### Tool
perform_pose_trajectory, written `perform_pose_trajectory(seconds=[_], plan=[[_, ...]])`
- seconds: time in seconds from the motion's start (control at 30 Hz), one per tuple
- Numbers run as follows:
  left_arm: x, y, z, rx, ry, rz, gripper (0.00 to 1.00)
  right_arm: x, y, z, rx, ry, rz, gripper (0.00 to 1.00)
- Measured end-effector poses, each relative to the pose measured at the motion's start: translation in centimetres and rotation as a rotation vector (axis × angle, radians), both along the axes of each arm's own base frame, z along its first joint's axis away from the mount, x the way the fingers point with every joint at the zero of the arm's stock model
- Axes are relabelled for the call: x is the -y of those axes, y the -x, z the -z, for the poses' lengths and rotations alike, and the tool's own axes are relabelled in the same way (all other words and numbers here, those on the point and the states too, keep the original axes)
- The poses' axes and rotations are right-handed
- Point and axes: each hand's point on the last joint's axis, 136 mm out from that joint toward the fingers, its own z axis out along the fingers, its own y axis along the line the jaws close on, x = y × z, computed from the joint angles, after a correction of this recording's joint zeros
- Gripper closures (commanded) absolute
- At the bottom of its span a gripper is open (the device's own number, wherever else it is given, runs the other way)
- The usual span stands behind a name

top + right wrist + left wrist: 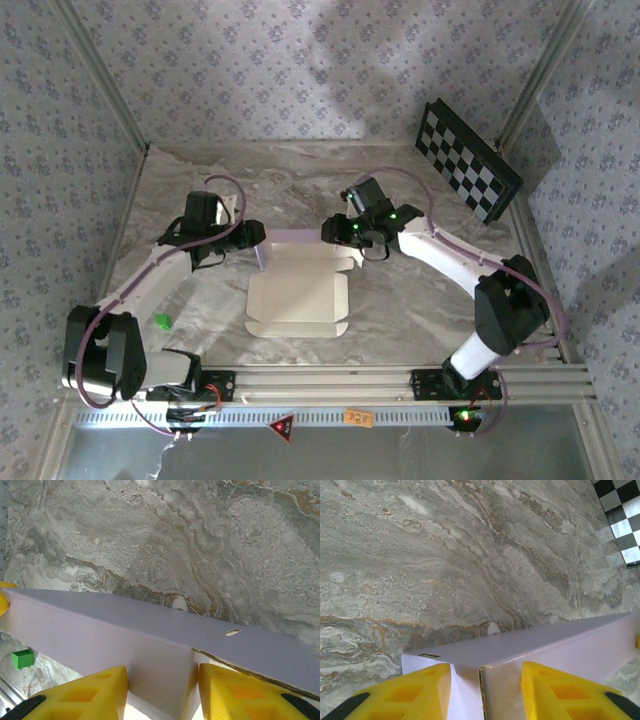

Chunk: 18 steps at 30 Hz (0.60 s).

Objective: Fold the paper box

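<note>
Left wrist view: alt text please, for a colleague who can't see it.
The left tool, yellow-fingered, pinches a raised wall corner of the pale lilac paper box. Beyond lies the grey marbled table, with a black-and-white checkerboard panel at top right.

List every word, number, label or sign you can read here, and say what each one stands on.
No text can be read outright.
The orange sticker on the front rail: dark marks, too small to read.
The red triangle sign on that rail: symbol too small to make out.
The paper box and the checkerboard panel: no print visible.
</note>
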Motion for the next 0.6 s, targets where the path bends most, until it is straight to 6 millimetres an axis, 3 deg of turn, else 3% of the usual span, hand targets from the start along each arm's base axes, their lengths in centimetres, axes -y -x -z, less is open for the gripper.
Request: perform_pose_trajectory(seconds=[0.6], plan=[[1.8,5.2,0.4,-0.078,0.025,0.025,0.53,-0.2,-2.6,-0.1,0.029,0.167,-0.168,0.57]])
